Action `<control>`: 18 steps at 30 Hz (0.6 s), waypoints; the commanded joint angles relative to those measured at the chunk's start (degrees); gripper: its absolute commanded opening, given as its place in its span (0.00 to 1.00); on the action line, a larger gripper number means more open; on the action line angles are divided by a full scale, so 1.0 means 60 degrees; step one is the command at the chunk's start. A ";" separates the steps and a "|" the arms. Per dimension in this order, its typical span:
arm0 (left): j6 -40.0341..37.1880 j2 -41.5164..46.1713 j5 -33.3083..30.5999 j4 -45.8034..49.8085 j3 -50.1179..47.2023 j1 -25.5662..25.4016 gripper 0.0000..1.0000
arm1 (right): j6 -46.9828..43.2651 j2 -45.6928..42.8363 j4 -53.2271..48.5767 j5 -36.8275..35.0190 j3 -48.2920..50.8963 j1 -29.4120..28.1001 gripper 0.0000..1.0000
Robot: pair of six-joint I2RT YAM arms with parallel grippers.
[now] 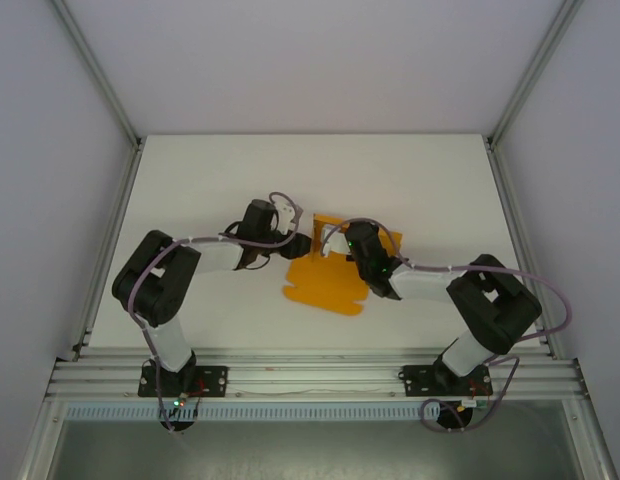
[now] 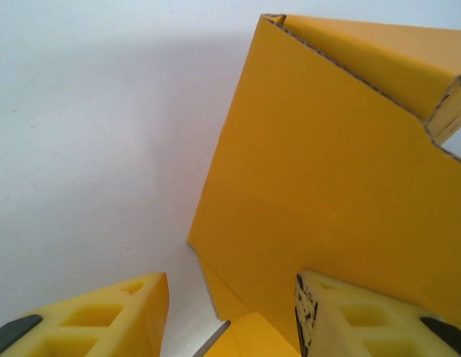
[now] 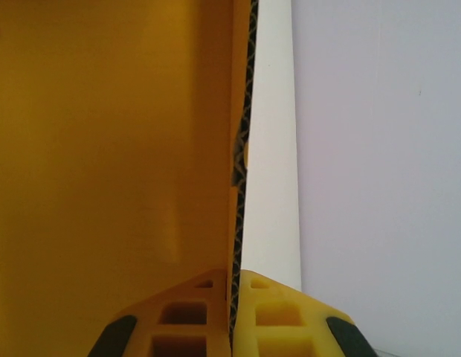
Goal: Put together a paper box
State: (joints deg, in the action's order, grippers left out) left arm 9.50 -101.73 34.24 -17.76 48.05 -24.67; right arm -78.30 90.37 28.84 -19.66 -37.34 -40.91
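Box (image 1: 325, 285): light, bendy card, likely creases easily. Right tool (image 3: 232, 297) clenched on a wall edge; left tool (image 2: 230, 305) released beside a panel. Hold near folds.

We see a white table (image 1: 420, 180) with one thing lying on it, the box (image 1: 325, 285), about in the middle. Its near part lies flat on the table; its far part stands up.
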 commanded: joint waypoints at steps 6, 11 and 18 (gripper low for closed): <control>-0.0098 0.0753 -0.1150 0.0069 -0.0833 -0.0079 0.46 | -0.1080 -0.0418 0.0817 0.0080 0.0787 -0.0346 0.00; -0.0172 0.1079 -0.1271 -0.0062 -0.0856 -0.0064 0.47 | -0.2142 -0.0439 0.1008 0.0137 0.0447 -0.0291 0.00; -0.0133 0.1291 -0.2385 0.0248 -0.0766 0.0134 0.58 | -0.3169 0.0146 0.1896 0.0457 0.0131 0.0163 0.00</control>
State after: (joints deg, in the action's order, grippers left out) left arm 8.88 -94.98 23.62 -17.17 42.92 -24.58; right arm -92.33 89.30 37.23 -18.15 -34.92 -40.88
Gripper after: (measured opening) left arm 0.579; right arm 0.043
